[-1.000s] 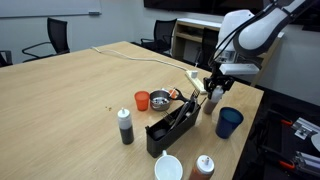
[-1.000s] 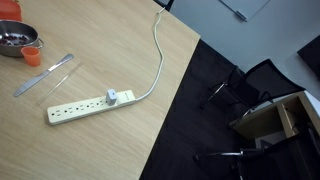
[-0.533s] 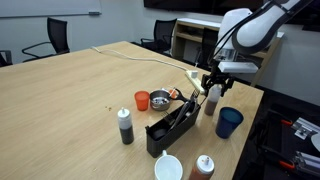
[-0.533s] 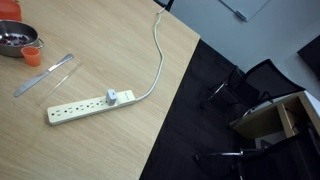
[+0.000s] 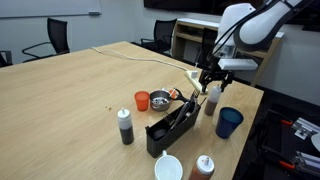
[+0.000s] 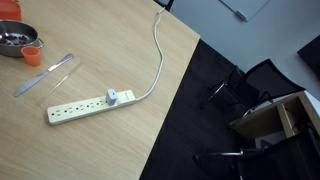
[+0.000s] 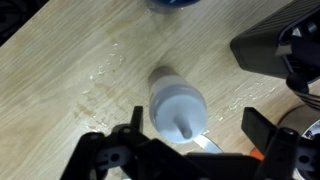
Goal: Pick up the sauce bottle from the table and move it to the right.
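Note:
The sauce bottle (image 5: 213, 97), pale with a white cap, stands upright on the table (image 5: 70, 90) near its far right edge, just behind the blue cup (image 5: 229, 122). My gripper (image 5: 210, 79) hovers right above it, open. In the wrist view I look straight down on the bottle's white cap (image 7: 178, 106). It sits between the spread fingers of the gripper (image 7: 193, 130), nearer the left finger (image 7: 130, 128), with a gap on both sides. Nothing is held.
A black tray (image 5: 172, 127), an orange cup (image 5: 142, 100) and a metal bowl (image 5: 160, 99) lie left of the bottle. A dark bottle (image 5: 126, 126), a white cup (image 5: 168, 167) and a red-orange bottle (image 5: 204, 167) stand nearer the front. A power strip (image 6: 85, 106) lies near the table edge.
The jaws have opened and let go of the sauce bottle, which now stands on the table. The gripper has risen slightly above it.

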You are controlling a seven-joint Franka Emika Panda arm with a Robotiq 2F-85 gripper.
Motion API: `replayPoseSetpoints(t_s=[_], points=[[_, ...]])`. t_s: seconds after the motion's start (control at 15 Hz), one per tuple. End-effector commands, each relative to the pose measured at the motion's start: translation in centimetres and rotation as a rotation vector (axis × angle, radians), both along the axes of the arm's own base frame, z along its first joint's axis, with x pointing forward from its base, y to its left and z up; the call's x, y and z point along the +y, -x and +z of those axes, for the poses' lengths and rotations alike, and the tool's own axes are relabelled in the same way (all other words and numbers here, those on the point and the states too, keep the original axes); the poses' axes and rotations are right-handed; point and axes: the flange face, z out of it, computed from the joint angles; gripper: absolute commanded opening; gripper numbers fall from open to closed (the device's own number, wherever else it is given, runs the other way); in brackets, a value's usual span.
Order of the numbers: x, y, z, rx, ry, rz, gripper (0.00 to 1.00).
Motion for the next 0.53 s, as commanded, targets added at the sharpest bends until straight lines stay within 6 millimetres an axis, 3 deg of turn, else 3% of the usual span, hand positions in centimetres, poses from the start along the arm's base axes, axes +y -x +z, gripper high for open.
replayPoseSetpoints(t_s=[0.0,0.2,0.47], points=[[1.6,0.5,2.3,-0.005,0.060,0.063,1.00],[4.9,1.6,5.9,-0.025,0.155,0.172,1.00],[8.8,4.6,11.0,-0.021,0.314,0.260,1.00]])
